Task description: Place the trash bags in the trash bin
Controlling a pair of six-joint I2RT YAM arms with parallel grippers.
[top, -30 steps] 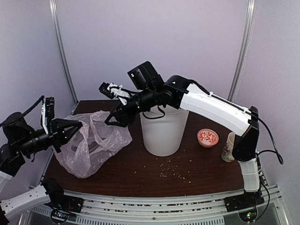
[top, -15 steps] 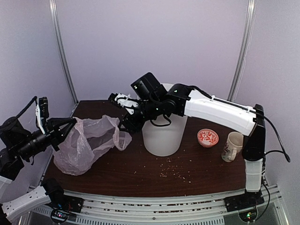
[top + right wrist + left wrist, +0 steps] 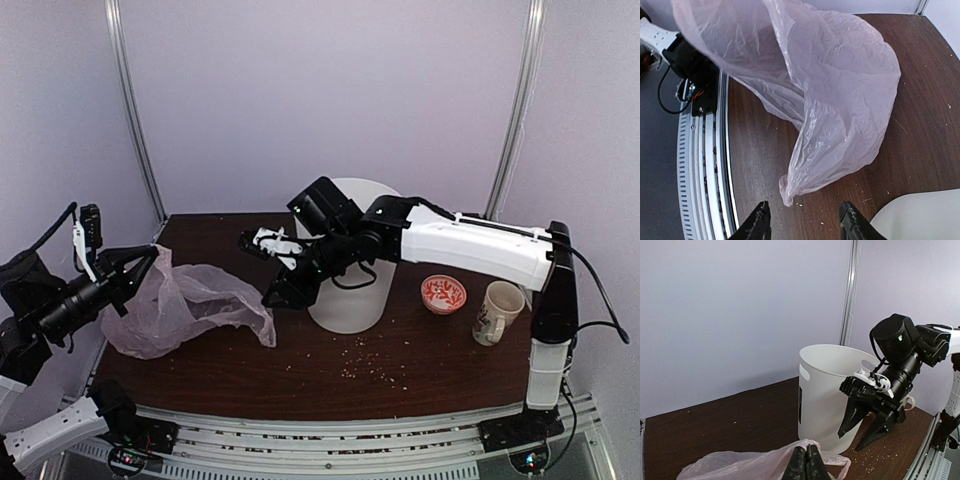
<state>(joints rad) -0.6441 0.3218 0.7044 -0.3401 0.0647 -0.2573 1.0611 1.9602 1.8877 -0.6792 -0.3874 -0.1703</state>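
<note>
From the overhead camera, the left gripper (image 3: 138,263) sat at the left edge of the frame, clamped on a fold of the trash bag (image 3: 195,305). That raised one end of the pink film, while the rest sagged across the left part of the table (image 3: 420,370). The bag was therefore outside the trash bin (image 3: 345,305), which stood upright just right of centre. The right gripper (image 3: 285,293) reached in from the right, across the front of the bin, and pointed down at the bag's trailing corner, probably to take a second hold so the mouth could be spread or lifted. A floral mug (image 3: 495,312) and a small red bowl (image 3: 443,293) stood at the right, well apart from the work.

In the left wrist view, its own jaws appeared at the bottom centre, pressed together with pink plastic pinched between them. The bin rose behind them. To its right, the other arm's two dark fingers were parted, with nothing in the gap.

In the right wrist view, the fingertips (image 3: 760,222) showed at the bottom edge, moderately apart and empty. The bag's lowest tip hung just above and between them, close to the wood. A white curve of the bin filled the lower right corner. I judged the grasp was not yet made, as the film lay outside the jaws.
</note>
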